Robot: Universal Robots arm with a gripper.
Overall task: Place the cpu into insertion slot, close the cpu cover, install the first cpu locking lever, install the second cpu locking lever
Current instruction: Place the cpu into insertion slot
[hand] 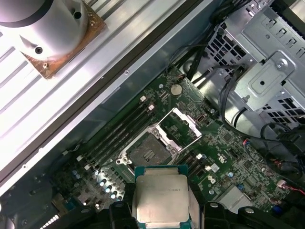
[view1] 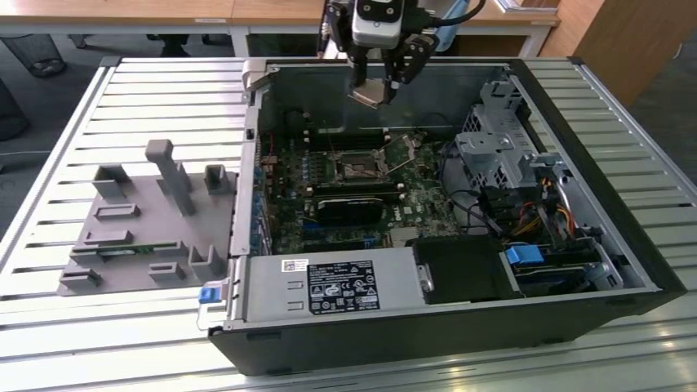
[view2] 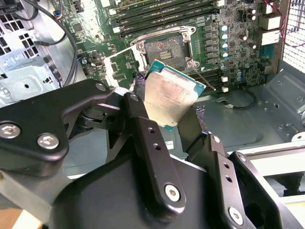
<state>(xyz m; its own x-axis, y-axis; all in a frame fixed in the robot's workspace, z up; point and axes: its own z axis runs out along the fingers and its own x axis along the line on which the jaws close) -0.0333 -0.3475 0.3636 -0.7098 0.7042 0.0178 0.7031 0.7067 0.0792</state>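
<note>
The gripper (view1: 379,82) pinches the cpu (view2: 167,95) by two edges, tilted, above the case (view1: 436,347) near one wall. The insertion slot (hand: 145,153) sits open mid-motherboard (hand: 224,152), cpu cover (hand: 183,125) apparently swung up. Seating it well needs the chip level and corners matched.

The cpu (view2: 169,95) has a dull, slightly stained silver metal face. The end effector (view2: 169,104) is smooth matt black. The desk (view1: 142,90) is ribbed pale metal, and the fixture (view1: 142,220) is matt grey plastic.

The cpu (view2: 167,95) has a silvery-grey face and teal-green rim; the circuit board (hand: 224,157) is green, the gripper (view1: 376,82) black
</note>
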